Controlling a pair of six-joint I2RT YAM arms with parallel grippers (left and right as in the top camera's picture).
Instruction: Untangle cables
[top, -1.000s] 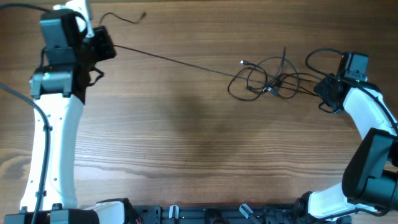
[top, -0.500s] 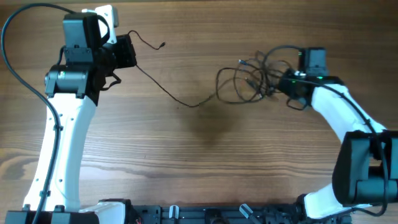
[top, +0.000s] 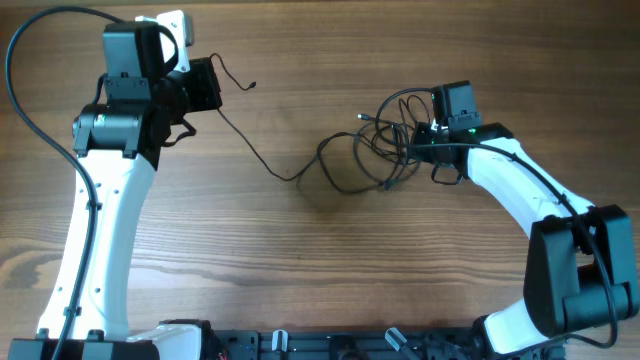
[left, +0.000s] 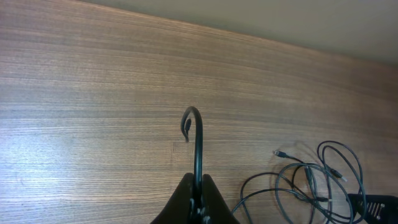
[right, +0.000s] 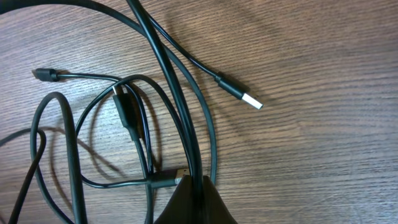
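Across a wooden table (top: 300, 270), two white-and-black arms flank a knot of wire. The left arm (top: 100, 230) reaches up the table's left side; the right arm (top: 520, 195) bends in from the lower right. The left gripper (left: 197, 185) is pinched tight on one thin black strand (top: 255, 155), whose short free end (left: 189, 121) curls above the fingers like a hook. The right gripper (right: 194, 186) is likewise clamped on a black lead at the edge of the tangle. The cables (top: 375, 155) lie right of the table's centre, just beside the right gripper: several thin dark wires in loose, overlapping loops that cross one another on the wood. From the tangle's left edge the held strand runs slack, sagging in a shallow curve toward the left gripper. Seen from the right wrist, a silver-tipped plug (right: 247, 99) lies clear of the loops, a small dark plug (right: 46, 74) rests at the far left, and another plug body (right: 127, 109) sits inside a loop.
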